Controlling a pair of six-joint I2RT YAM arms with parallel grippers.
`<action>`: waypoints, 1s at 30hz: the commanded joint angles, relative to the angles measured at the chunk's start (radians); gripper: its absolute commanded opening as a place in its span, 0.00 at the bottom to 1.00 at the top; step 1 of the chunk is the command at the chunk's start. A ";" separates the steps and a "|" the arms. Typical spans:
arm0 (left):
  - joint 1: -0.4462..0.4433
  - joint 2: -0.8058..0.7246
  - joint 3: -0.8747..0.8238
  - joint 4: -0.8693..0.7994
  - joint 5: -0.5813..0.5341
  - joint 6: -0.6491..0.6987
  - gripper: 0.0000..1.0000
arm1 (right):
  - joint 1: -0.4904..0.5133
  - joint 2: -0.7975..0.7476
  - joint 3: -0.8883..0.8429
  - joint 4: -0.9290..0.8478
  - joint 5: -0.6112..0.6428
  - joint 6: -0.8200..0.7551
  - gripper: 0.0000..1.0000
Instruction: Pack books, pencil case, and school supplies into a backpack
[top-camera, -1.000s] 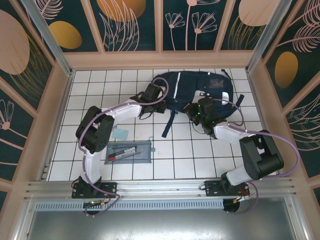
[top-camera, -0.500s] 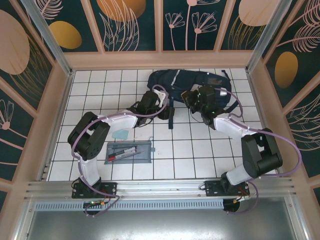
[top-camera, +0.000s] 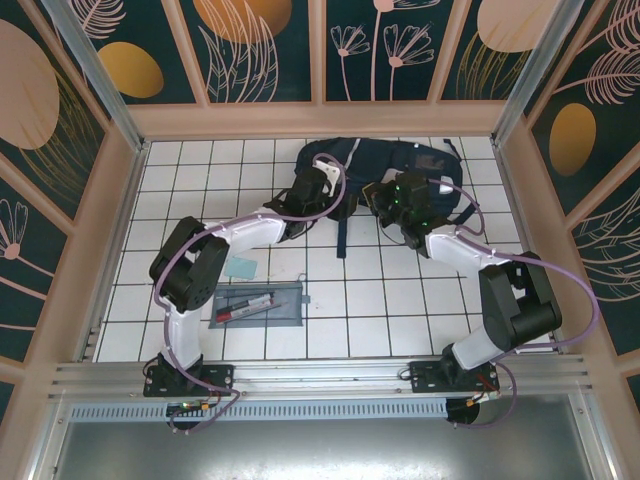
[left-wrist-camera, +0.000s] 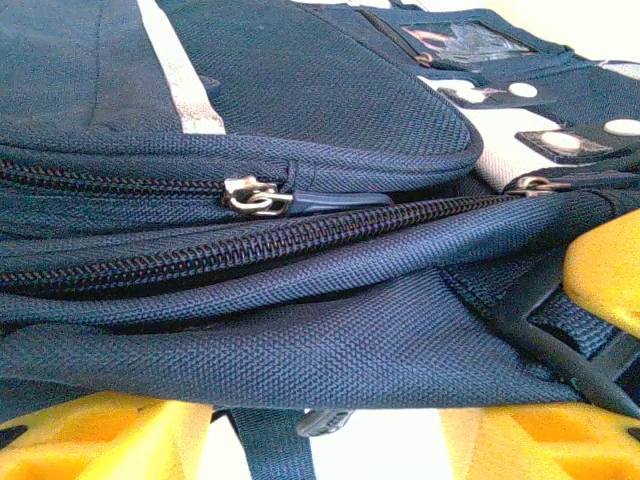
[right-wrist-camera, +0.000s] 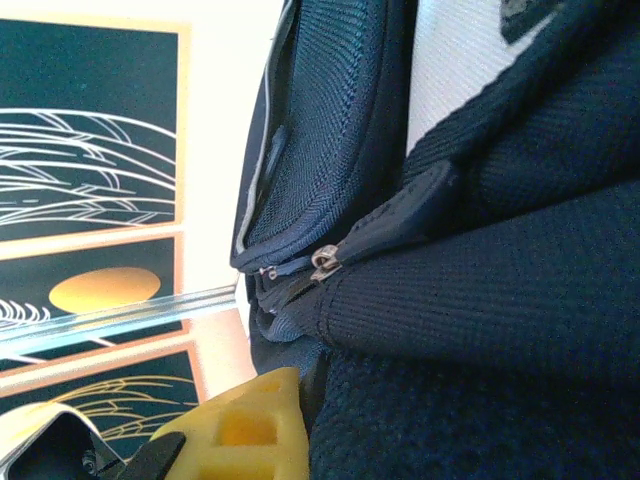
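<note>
right gripper (top-camera: 386, 198) pinches backpack (top-camera: 400, 160) fabric, upper centre, likely steadying it; left gripper (top-camera: 325, 180), fingers apart and holding nothing, faces the zip (left-wrist-camera: 255, 196).

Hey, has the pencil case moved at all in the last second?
No. The pencil case lies on the same white tiles as before, at the same angle.

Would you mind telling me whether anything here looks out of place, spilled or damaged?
Nothing stands out. The backpack lies intact at the far side of the table; the pencil case and small blue-green square lie flat nearer, apart, nothing spilled.
</note>
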 joint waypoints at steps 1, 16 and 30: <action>0.000 0.041 0.035 -0.001 -0.022 0.008 0.61 | 0.019 -0.014 0.056 0.103 -0.063 0.011 0.00; -0.001 0.005 -0.044 0.008 0.029 0.026 0.53 | -0.023 0.003 0.101 0.078 -0.073 -0.008 0.00; -0.001 0.160 0.186 -0.021 -0.005 -0.003 0.54 | 0.000 0.011 0.076 0.119 -0.094 0.018 0.00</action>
